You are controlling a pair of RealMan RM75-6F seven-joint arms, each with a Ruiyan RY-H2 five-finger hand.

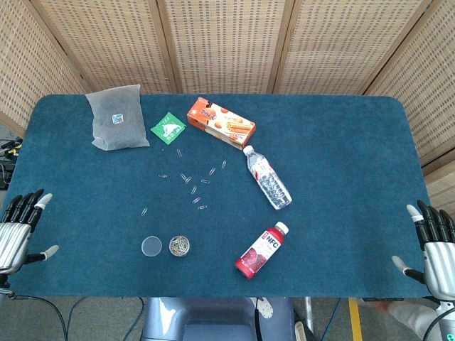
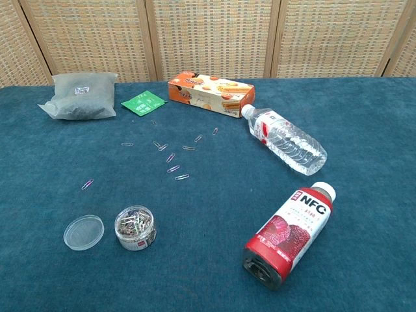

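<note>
A dark blue table (image 1: pixel 341 142) fills most of both views, backed by woven wicker screens (image 1: pixel 227 42) along the top of the frame. In the upper left lies a grey pouch (image 1: pixel 117 117), the bulkiest item, and just right of it a small green packet (image 1: pixel 168 128). Near the upper middle an orange biscuit box (image 1: pixel 221 122) lies flat on a slant; its lower right end comes close to the cap of a clear water bottle (image 1: pixel 267 177), which lies on its side pointing toward the lower right. Below that, in the lower middle of the head view, a red NFC juice bottle (image 1: pixel 261 250) also lies on its side, white cap toward the upper right, close to the base of the water bottle. At the lower left edge of the head view the left hand (image 1: pixel 18 231) hangs over the table's border with fingers spread apart and holding nothing; the right hand (image 1: pixel 434 245) sits at the lower right edge the same way, fingers splayed and empty. Neither hand shows in the chest view. Left of the juice bottle stands a small open jar of paper clips (image 1: pixel 179 246), and touching or just beside it on its left lies its clear round lid (image 1: pixel 151 246). Between the jar and the box, loose paper clips (image 1: pixel 193 189) are scattered across the cloth, one stray clip (image 1: pixel 144 211) lying further left.
</note>
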